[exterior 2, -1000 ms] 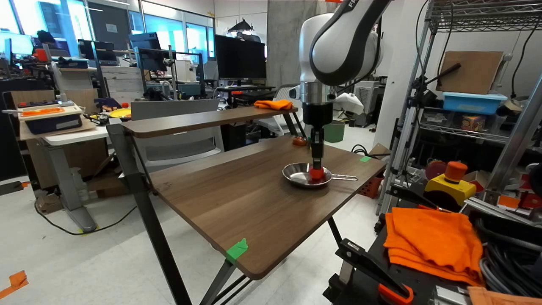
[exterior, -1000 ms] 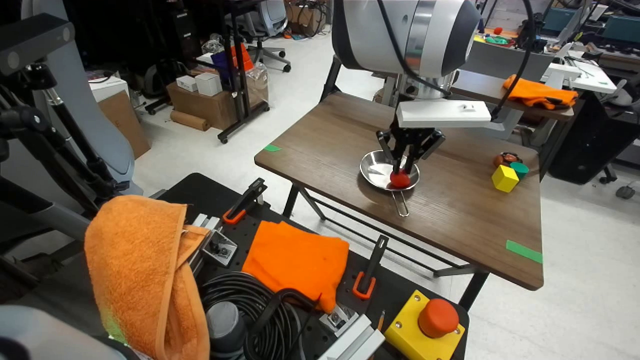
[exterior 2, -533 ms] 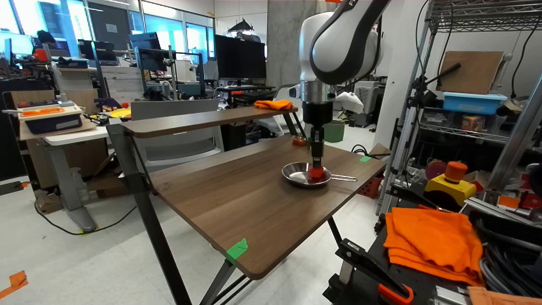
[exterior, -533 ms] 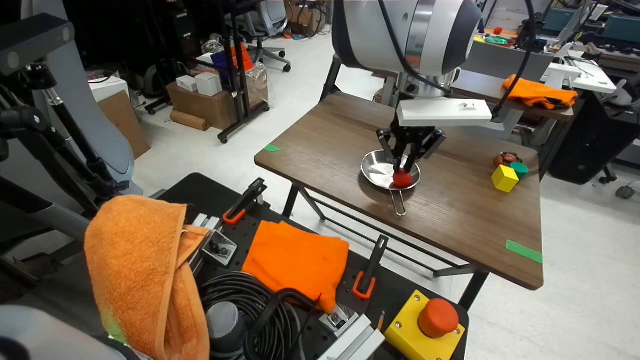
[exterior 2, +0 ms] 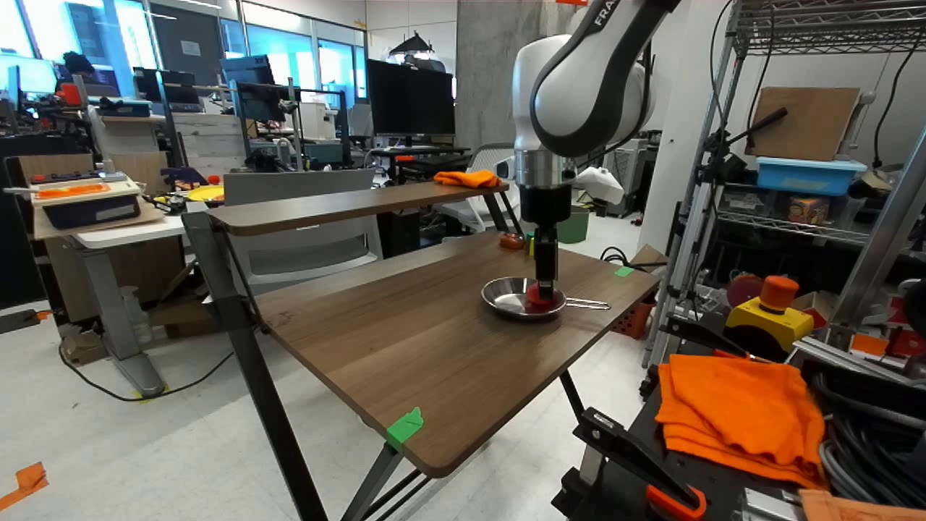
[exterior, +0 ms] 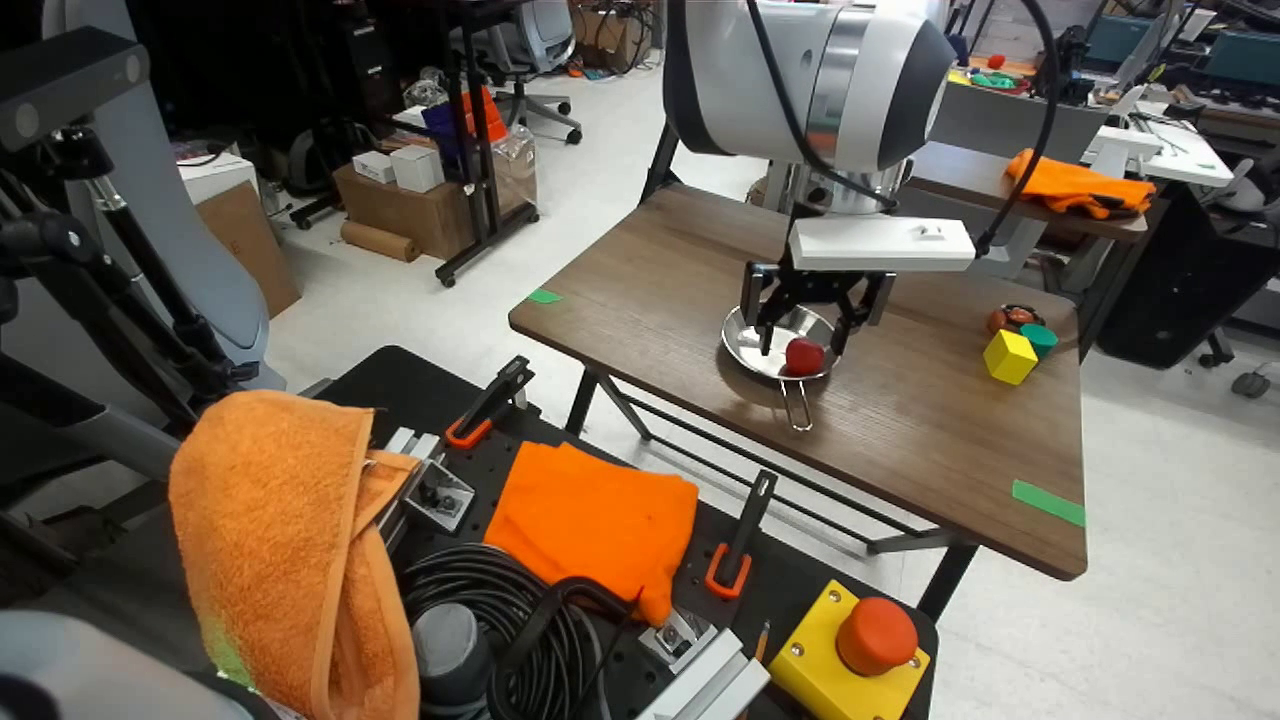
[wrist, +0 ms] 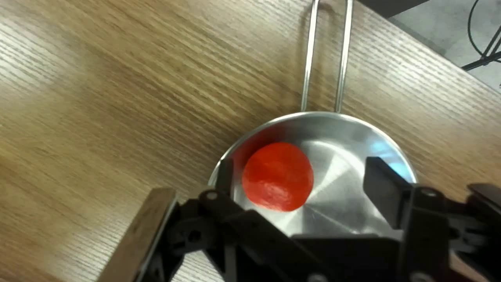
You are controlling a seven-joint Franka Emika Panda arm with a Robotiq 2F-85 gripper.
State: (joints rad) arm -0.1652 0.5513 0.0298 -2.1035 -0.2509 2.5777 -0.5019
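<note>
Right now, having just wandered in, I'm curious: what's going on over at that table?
A robot arm reaches down over a small metal pan on a wooden table. Its gripper, a sort of two-fingered hand, is open, with a finger on either side of a round red object lying in the pan, so it isn't gripping it. Elsewhere on the table, away from the pan, sit a yellow block, a green piece and a brownish round object.

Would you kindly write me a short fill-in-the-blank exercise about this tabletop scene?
The round object in the pan is coloured ____.
The gripper is not shut but ____.
The cube on the table is coloured ____.
The tape on the table is coloured ____.
Missing words: red; open; yellow; green.
</note>
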